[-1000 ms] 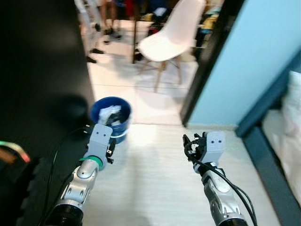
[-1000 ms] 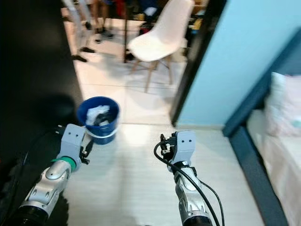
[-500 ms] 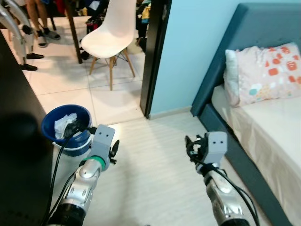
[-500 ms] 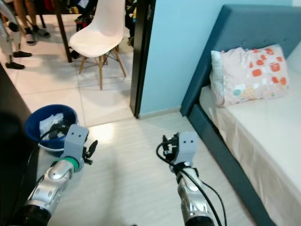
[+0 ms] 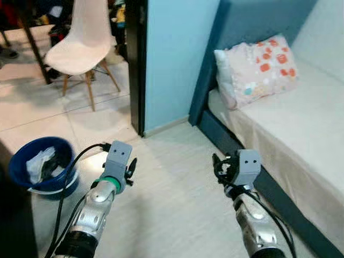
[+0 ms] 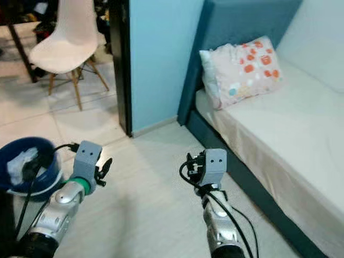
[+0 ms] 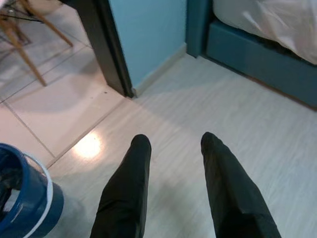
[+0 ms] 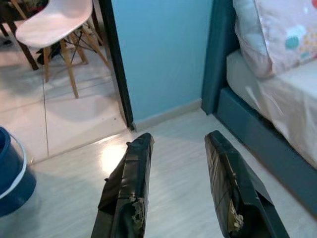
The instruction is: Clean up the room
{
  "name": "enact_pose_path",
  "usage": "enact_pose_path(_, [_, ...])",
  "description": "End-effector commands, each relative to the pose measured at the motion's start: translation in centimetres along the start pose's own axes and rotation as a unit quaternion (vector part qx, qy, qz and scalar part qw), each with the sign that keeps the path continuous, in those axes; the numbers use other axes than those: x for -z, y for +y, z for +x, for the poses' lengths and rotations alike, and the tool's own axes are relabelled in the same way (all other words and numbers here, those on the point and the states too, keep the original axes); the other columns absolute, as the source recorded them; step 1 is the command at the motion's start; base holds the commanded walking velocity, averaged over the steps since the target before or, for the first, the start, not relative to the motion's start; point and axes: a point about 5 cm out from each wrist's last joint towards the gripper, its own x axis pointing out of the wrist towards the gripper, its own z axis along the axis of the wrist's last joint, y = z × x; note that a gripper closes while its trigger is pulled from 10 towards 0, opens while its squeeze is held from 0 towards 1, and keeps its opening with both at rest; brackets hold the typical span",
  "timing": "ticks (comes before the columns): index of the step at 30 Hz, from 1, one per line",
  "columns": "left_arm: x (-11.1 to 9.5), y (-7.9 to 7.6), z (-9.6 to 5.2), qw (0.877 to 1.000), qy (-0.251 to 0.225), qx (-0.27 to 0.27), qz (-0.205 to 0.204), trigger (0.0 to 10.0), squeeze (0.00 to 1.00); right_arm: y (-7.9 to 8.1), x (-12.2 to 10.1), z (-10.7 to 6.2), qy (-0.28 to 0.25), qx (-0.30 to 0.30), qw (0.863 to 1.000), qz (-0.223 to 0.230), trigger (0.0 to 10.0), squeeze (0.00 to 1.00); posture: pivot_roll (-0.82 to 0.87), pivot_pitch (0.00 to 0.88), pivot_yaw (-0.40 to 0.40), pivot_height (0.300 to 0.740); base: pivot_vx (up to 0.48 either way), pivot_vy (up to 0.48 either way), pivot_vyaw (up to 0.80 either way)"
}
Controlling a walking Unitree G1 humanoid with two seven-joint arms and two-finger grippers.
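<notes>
Both end effectors [image 7: 171, 148] [image 8: 178, 148] apart-fingered, empty; blue bucket [image 5: 37, 172] left

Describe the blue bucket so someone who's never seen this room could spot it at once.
Start at the blue bed on the robot's right, then cross the pale floor past the dark door frame to the robot's left. There, nearer the robot than the white chair, stands the blue bucket. It is the one round, deep-blue container, with crumpled white material inside.

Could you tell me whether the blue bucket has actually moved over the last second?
Cannot tell for certain, probably not: the blue bucket slid left in view together with the black door frame, so the camera turned right.
</notes>
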Motion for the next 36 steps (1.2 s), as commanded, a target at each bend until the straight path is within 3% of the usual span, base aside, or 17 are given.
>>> enact_pose_path(1, [0.5,-0.5,-0.1,1.0,0.01,0.008,0.0,10.0,0.0,-0.8,0.3,-0.4,0.006,0.013,1.0,0.001,10.0,0.0,0.06,0.05,0.012,0.74,0.0,0.0,-0.76])
enact_pose_path(36, [-0.3,-0.9,0.6,1.0,-0.004,0.013,-0.003,10.0,0.0,-1.0,-0.3,0.0,-0.007,0.021,1.0,0.002,10.0,0.0,0.04,0.054,0.012,0.74,0.0,0.0,-0.75])
